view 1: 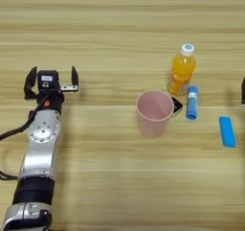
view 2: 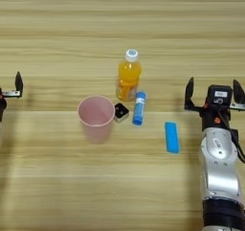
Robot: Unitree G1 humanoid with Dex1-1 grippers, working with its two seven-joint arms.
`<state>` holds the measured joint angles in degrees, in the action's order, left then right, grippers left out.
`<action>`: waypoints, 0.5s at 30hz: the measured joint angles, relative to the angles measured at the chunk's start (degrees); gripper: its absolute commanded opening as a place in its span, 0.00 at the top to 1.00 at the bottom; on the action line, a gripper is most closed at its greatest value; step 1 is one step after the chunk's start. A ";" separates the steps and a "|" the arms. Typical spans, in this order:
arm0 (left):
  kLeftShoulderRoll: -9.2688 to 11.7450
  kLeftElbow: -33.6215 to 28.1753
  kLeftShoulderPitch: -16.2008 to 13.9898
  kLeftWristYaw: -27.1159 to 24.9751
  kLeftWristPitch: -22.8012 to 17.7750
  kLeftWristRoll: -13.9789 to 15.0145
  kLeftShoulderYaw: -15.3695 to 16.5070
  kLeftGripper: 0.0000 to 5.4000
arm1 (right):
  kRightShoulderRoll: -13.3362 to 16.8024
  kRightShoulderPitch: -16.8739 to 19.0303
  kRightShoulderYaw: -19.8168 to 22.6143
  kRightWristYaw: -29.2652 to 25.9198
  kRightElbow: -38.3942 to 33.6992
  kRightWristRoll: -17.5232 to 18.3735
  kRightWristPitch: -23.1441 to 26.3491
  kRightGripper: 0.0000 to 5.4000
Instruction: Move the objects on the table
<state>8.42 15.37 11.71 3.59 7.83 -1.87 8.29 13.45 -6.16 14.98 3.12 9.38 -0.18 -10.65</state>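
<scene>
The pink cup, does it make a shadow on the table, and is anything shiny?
In the left eye view the pink cup casts only a faint, soft shadow at its base. In the right eye view the table looks evenly lit, with no bright glare; the orange-juice bottle glows a little.

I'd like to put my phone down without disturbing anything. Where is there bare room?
Bare table lies between the left gripper and the pink cup, and along the far side beyond the bottle. It is crowded where cup, black-topped cube, blue tube and bottle cluster; the blue bar lies near the right gripper.
</scene>
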 measured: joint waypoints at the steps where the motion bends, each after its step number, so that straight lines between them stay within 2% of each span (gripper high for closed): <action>1: 0.00 0.00 0.00 -0.06 0.01 0.00 0.00 0.00 | 0.00 0.00 0.00 0.00 0.00 -0.01 0.00 0.00; 5: 0.04 -0.16 -0.01 -0.59 0.84 0.04 -0.23 0.00 | 0.00 0.00 -0.03 0.04 0.00 -0.06 0.00 0.00; 8: -0.03 -2.02 -0.03 -2.08 3.00 0.57 -0.57 0.00 | -0.01 0.00 -0.07 0.09 0.00 -0.09 0.00 0.00; 12: -0.38 -4.84 -0.16 -5.72 4.25 3.74 -0.82 0.00 | -0.06 0.00 -0.52 0.21 0.00 -0.27 -0.01 0.00; 15: 0.17 -11.82 -2.03 -13.67 3.07 9.06 -2.96 0.00 | -0.76 -0.03 -1.19 1.01 -0.01 -0.93 0.01 0.00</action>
<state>8.59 3.55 9.67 -10.09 10.90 7.19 5.32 12.69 -6.19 13.79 4.12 9.37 -1.11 -10.63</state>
